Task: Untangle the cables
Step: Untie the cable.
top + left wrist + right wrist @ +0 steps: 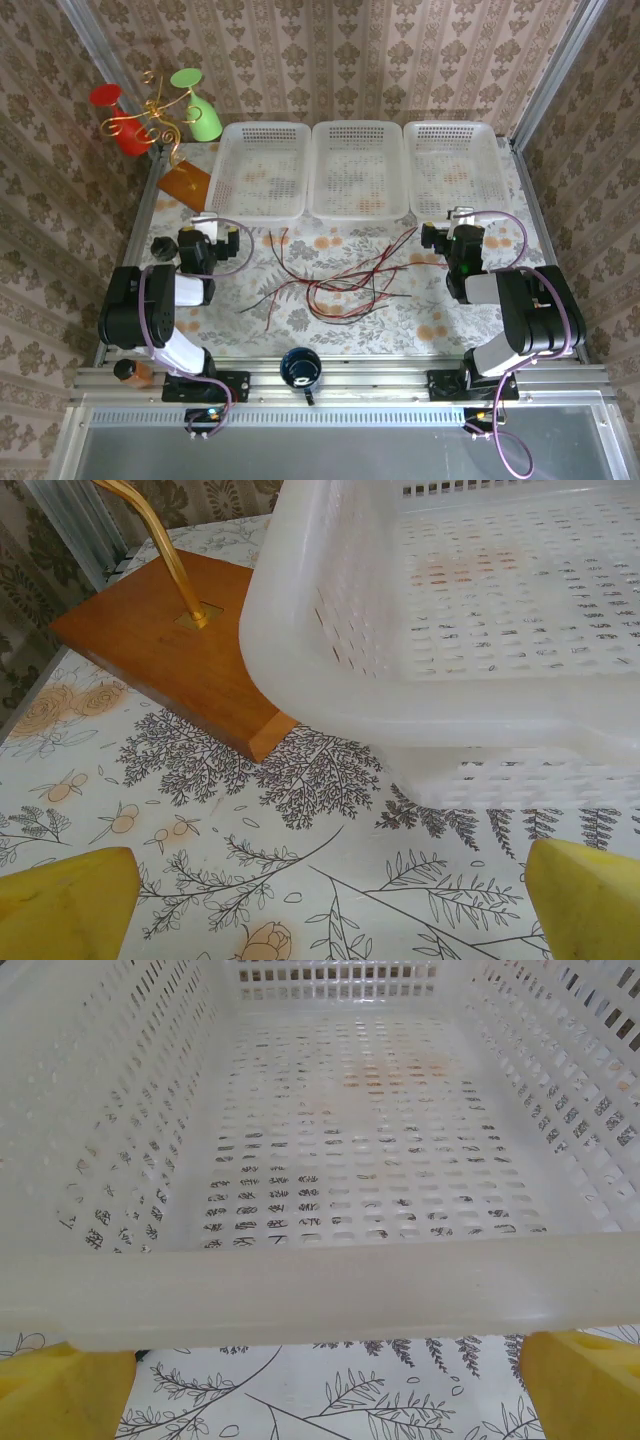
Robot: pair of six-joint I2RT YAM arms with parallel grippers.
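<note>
Yellow fingertips (65, 905) of left gripper (325, 920) spread wide, nothing between them, nothing touched. Left basket (330, 630) corner and wooden base (170, 650) just ahead. Right gripper (320, 1390) likewise wide open, empty, facing near rim of right basket (320, 1295). Cables (335, 280): thin red and black strands in loose tangle at table centre, between arms, near side of middle basket (358, 210). Strands cross and loop; ends splay left and right. Left gripper well apart from them; one red strand reaches close to right gripper.
</note>
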